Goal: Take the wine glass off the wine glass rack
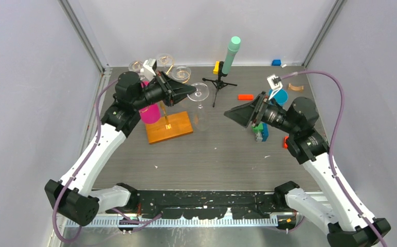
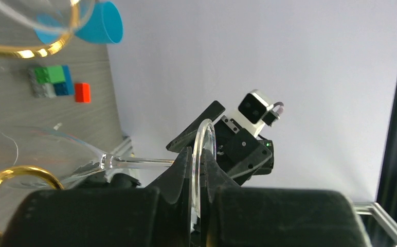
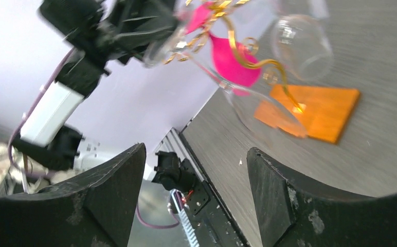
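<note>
Scrolls of the wine glass rack (image 1: pixel 169 128) are standing leftmost; beside them the left gripper (image 1: pixel 190 90) is clamping the wine glass (image 1: pixel 202 118) by its foot, likely slick and fragile, so squeeze gently. The right gripper (image 1: pixel 231 114) is gaping wide.

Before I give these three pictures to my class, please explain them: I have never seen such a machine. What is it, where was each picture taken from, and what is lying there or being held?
It is two robot arms bolted at the near edge of a table, each ending in a two-finger gripper. The wide picture looks down from above; the other two come from cameras on the wrists. The left gripper pinches the round foot of a wine glass. The right gripper is open, holding nothing. On it stand the gold wine glass rack with more glasses, a pink cup, a blue cup, a black tripod and small coloured blocks.
</note>
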Available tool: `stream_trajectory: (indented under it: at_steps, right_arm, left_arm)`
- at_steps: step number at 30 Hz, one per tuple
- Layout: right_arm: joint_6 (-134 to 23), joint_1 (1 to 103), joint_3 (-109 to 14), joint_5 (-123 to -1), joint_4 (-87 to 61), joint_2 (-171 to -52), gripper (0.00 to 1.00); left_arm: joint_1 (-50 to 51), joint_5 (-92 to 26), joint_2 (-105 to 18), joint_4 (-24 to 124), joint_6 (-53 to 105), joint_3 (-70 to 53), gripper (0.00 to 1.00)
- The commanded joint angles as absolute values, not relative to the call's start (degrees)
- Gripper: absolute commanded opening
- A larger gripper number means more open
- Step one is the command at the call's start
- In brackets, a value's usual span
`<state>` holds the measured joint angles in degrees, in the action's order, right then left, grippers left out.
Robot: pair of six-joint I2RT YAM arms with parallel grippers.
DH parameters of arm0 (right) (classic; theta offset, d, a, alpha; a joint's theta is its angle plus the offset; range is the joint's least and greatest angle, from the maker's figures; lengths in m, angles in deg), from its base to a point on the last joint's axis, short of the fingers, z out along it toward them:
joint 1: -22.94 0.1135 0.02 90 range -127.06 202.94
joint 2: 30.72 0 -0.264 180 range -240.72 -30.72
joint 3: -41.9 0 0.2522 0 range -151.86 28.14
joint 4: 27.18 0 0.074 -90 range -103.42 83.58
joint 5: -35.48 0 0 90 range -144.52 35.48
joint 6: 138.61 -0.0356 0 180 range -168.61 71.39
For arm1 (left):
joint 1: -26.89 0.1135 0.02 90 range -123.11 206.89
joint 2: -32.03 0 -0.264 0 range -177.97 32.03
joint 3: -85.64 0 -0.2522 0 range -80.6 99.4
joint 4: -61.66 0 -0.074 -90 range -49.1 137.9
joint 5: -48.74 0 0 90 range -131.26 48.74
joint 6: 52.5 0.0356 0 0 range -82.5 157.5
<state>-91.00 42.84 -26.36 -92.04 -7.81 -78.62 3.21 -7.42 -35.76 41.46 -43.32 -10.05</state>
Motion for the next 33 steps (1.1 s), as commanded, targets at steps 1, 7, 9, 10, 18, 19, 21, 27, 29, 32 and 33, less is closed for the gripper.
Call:
stream_trajectory:
  at_steps: [1, 7, 9, 10, 18, 19, 21, 27, 29, 32, 33]
  right_arm:
    - [-82.2, 50.9, -26.6, -88.5, -20.9, -79.6, 0.77]
    - [-73.0, 57.4, -27.9, -89.1, -22.9, -83.7, 0.76]
    - [-71.7, 58.3, -27.9, -89.6, -23.0, -84.2, 0.75]
    - [-71.4, 58.8, -27.9, -89.7, -23.0, -84.4, 0.75]
    - [-72.5, 59.9, -30.1, -87.9, -22.7, -87.2, 0.53]
    - [-73.2, 59.9, -30.4, -87.7, -22.7, -87.6, 0.51]
    - [-74.1, 60.1, -31.1, -87.2, -22.8, -88.8, 0.46]
    - [-75.0, 60.1, -31.5, -84.4, -23.5, -89.8, 0.16]
    - [-75.7, 60.1, -31.2, -82.6, -24.1, -89.5, 0.04]
    - [-78.5, 60.1, -30.1, -76.4, -25.9, -88.6, 0.0]
    - [-79.2, 60.1, -29.7, -74.7, -26.4, -87.9, 0.0]
  left_arm:
    - [-0.9, -8.7, -32.9, 50.4, -51.6, -12.1, 0.0]
    - [-5.2, -9.7, -31.5, 52.4, -55.0, -13.6, 0.0]
    - [-5.7, -9.8, -31.0, 52.6, -55.7, -13.9, 0.0]
    - [-5.8, -9.8, -30.7, 52.9, -56.1, -14.0, 0.0]
    - [-6.6, -10.1, -29.9, 54.2, -58.4, -14.8, 0.0]
    - [-6.5, -10.5, -29.9, 54.6, -58.5, -15.1, 0.0]
    - [-6.6, -11.2, -30.2, 55.1, -59.1, -15.5, 0.0]
    - [-6.6, -10.9, -32.1, 57.3, -59.9, -15.3, 0.0]
    - [-6.6, -11.3, -32.1, 57.6, -59.3, -15.3, 0.11]
    - [-6.6, -12.9, -31.8, 57.0, -57.2, -15.3, 0.45]
    - [-6.6, -13.5, -31.6, 56.3, -56.4, -15.3, 0.55]
